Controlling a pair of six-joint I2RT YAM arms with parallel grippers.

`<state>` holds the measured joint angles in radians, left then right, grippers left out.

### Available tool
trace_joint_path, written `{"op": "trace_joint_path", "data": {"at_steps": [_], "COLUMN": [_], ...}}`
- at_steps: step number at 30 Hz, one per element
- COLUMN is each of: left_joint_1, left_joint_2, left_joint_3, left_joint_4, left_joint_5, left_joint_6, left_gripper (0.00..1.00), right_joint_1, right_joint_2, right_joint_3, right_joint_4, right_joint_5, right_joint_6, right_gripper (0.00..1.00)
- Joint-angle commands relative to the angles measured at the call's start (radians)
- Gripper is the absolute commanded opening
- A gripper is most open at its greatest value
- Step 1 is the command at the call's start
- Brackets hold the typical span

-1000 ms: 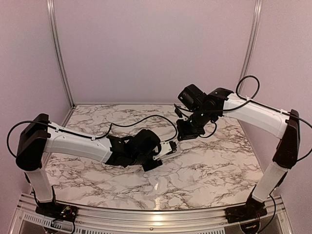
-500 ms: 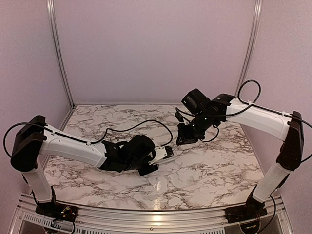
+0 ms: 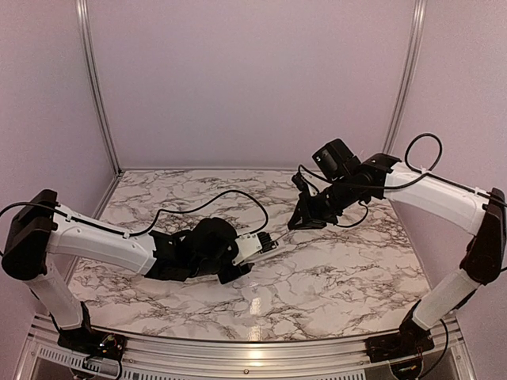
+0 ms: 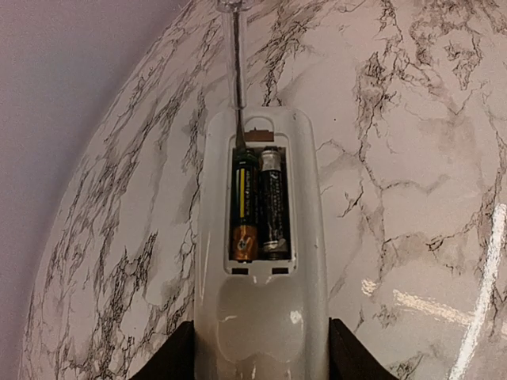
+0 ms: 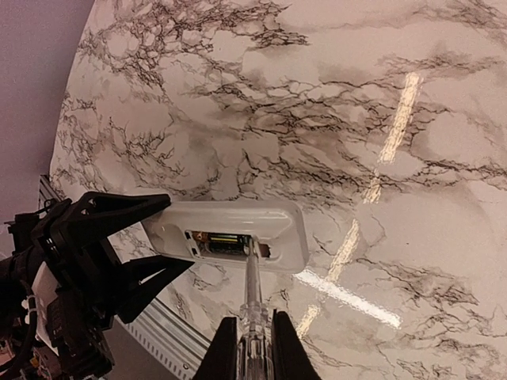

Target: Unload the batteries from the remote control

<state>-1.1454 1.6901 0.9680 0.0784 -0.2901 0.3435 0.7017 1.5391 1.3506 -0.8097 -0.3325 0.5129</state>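
My left gripper (image 4: pixel 260 348) is shut on the near end of the white remote control (image 4: pixel 261 317), holding it above the marble table with its open compartment facing up. Two batteries lie side by side in that recess: one black with yellow and an orange end (image 4: pixel 245 206), one black with a silver end (image 4: pixel 273 207). A thin grey stick (image 5: pixel 252 277) with a clear handle is held in my shut right gripper (image 5: pixel 253 332). Its tip rests in the compartment at the batteries' far end (image 4: pixel 238 131). In the top view the remote control (image 3: pixel 255 246) sits between both grippers.
The marble table (image 3: pixel 341 261) spreads under both arms. A metal rail (image 3: pixel 238 348) runs along its near edge, and purple walls close in the back and sides. A black cable (image 3: pixel 214 198) loops over the left arm.
The left arm has drawn back to the left with the remote control. The right wrist has shifted right and tilted, keeping the stick pointed at the compartment.
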Motion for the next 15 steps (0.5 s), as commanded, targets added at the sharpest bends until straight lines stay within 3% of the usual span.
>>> {"op": "trace_joint_path", "data": {"at_steps": [1,15], "left_joint_1": [0.001,0.001], "left_joint_2": [-0.067,-0.087], "left_joint_3": [-0.012,-0.031], "left_joint_4": [0.155,0.175], "left_joint_5": [0.005,0.018], "left_joint_6": [-0.009,-0.015], "left_gripper": [0.0,0.0], "right_joint_1": [0.002,0.001], "right_joint_2": [-0.02,-0.042], "right_joint_3": [-0.029,-0.088], "right_joint_4": [0.036,0.1], "right_joint_5": [-0.086,-0.128], "right_joint_6": [0.029,0.046], "right_gripper": [0.0,0.0]}}
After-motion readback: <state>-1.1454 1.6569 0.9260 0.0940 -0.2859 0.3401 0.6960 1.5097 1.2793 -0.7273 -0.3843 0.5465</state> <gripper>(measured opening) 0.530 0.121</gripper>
